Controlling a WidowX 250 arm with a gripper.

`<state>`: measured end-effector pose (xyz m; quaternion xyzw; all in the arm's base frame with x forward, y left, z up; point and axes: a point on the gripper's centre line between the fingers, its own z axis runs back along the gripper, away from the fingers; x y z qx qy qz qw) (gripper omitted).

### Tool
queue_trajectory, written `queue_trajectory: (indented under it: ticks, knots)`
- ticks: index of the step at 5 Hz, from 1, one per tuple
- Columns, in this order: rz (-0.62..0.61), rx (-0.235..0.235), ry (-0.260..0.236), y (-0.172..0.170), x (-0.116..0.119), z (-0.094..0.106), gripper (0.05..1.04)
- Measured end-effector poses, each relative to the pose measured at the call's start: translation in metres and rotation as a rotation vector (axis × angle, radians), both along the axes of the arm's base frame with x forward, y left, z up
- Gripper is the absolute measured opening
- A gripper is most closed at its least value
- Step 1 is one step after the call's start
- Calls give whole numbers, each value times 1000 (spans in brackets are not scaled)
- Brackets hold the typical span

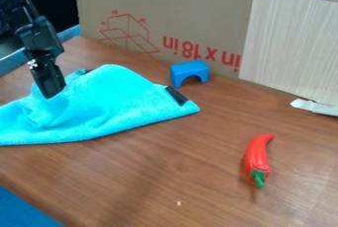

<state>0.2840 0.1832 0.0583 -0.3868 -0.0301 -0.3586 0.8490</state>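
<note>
fingers (53, 94) over turquoise cloth (112, 105), cannot tell if open or closed; blue arch (190, 68) nearby

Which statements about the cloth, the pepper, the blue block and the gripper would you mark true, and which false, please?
1. The gripper is nearer to the turquoise cloth than to the red pepper. True.
2. The red pepper lies on the turquoise cloth. False: it lies on the table, apart from the cloth.
3. The blue arch block is closer to the cardboard than the red pepper is. True.
4. The pepper's green stem points towards the cardboard. False: it points towards the camera's side.
</note>
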Motion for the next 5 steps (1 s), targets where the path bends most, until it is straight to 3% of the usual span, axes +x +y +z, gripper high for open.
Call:
queue_trajectory:
  ticks: [1,2,3,5]
  knots:
    - [6,-24,-3,0,-2,2,165]
    - [10,-52,-9,0,-7,9,63]
    - [-5,-29,-66,-9,-14,32,50]
    - [-166,-72,-194,-69,-42,57,50]
